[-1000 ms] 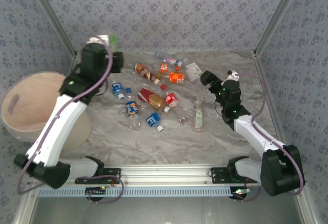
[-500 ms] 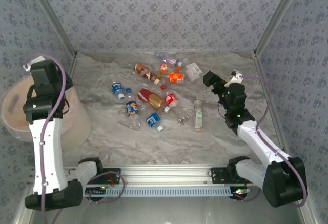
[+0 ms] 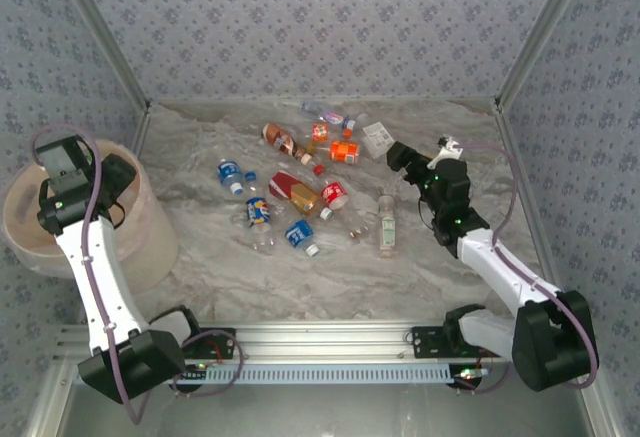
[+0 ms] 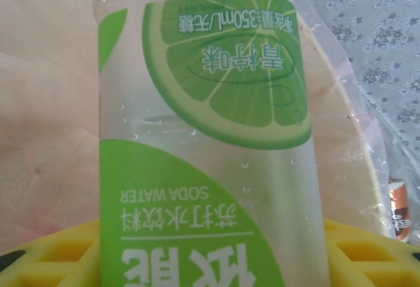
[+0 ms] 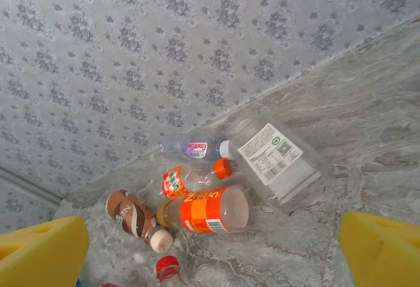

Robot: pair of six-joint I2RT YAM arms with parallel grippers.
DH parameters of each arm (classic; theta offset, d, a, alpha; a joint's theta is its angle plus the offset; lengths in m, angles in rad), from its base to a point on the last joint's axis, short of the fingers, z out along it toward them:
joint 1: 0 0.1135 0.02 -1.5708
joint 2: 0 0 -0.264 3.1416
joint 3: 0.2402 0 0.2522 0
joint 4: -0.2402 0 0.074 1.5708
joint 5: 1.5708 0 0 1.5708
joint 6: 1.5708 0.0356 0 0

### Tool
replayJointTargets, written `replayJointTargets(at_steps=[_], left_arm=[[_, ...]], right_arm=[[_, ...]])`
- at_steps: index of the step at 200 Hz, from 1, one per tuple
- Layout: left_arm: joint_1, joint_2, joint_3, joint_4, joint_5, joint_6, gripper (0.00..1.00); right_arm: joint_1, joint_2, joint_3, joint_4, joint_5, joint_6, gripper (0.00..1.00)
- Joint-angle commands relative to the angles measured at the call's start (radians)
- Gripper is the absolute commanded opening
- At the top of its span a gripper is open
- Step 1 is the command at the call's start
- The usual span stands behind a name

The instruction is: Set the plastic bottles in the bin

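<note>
Left claw [image 4: 210, 264]: clenched on the green-label bottle [image 4: 203, 103], with the yellow fingers [image 4: 46, 257] pressing both its sides.
Just changed: a second ago this arm was at the tabletop [image 3: 330, 267] corner just beyond the bin [image 3: 150, 247]. It has since swung across and now holds the bottle over the bin's mouth, the pink wall showing behind the label.
What that means for you: the carry looks finished, and letting go is all that remains for this bottle.
Right claw [image 5: 213, 251]: released, fingers spread wide and touching nothing. It sits well apart from the bin and remains near the clear white-label bottle [image 5: 275, 162].
Still to clear: the scattered bottles [image 3: 300, 192] lie on the tabletop to the right of the bin.
Hidden from you: the held bottle blocks the bin's floor, so you cannot tell what already lies inside. Its cap and base are cut off, and its height above the bin floor is hard to judge.
</note>
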Motion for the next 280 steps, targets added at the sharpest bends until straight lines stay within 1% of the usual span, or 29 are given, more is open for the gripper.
replayJointTargets(at_steps=[1,17,42,55,63,78,81,93,108,127,139,158,173,183,200,221,257,280], left_arm=[[0.016,-0.005,-0.002,0.039,0.084,-0.034,0.63],[0.016,-0.020,0.006,0.041,0.083,-0.042,0.73],[0.016,-0.030,0.052,0.005,0.052,-0.032,0.78],[0.016,-0.039,0.066,-0.003,0.040,-0.025,0.84],[0.016,-0.041,0.074,-0.009,0.049,-0.021,0.89],[0.016,-0.044,0.090,-0.018,0.082,-0.015,0.95],[0.016,-0.045,0.093,-0.018,0.089,-0.014,0.97],[0.016,-0.058,0.100,-0.014,0.111,-0.017,0.98],[0.015,-0.081,0.110,-0.005,0.139,-0.031,0.98],[-0.002,-0.117,0.104,0.041,0.210,-0.063,0.98],[-0.055,-0.146,0.089,0.102,0.223,-0.079,0.98],[-0.198,-0.158,0.097,0.157,0.181,-0.079,0.98],[-0.334,-0.139,0.106,0.172,0.132,-0.075,0.98],[-0.415,-0.119,0.104,0.228,0.117,-0.077,0.98],[-0.523,-0.065,0.116,0.261,0.099,-0.074,0.98],[-0.615,-0.003,0.126,0.307,0.074,-0.071,0.98],[-0.736,0.075,0.099,0.438,0.051,-0.119,0.98],[-0.827,0.178,0.143,0.447,0.028,-0.122,0.98]], right_arm=[[0.010,0.020,0.028,0.026,-0.021,-0.035,1.00],[0.011,0.024,0.044,-0.041,-0.051,-0.042,1.00],[-0.002,0.019,0.033,-0.147,-0.061,-0.059,1.00],[-0.019,0.015,0.028,-0.202,-0.104,-0.068,1.00],[-0.025,0.013,0.033,-0.258,-0.108,-0.068,1.00],[-0.025,0.003,0.045,-0.376,-0.086,-0.068,1.00],[-0.025,0.000,0.045,-0.396,-0.088,-0.068,1.00],[-0.024,-0.016,0.044,-0.445,-0.067,-0.085,1.00],[0.004,-0.046,0.041,-0.536,-0.044,-0.121,1.00],[0.049,-0.096,0.034,-0.642,0.004,-0.141,1.00],[0.075,-0.130,0.021,-0.688,0.023,-0.138,1.00],[0.115,-0.179,-0.005,-0.730,0.027,-0.123,1.00],[0.146,-0.202,-0.028,-0.737,0.024,-0.101,1.00],[0.169,-0.211,-0.048,-0.730,0.028,-0.084,1.00],[0.209,-0.218,-0.079,-0.718,0.057,-0.067,0.98],[0.249,-0.213,-0.096,-0.707,0.090,-0.058,0.97],[0.294,-0.192,-0.083,-0.716,0.135,-0.047,0.97],[0.329,-0.177,-0.089,-0.704,0.166,-0.039,0.98]])
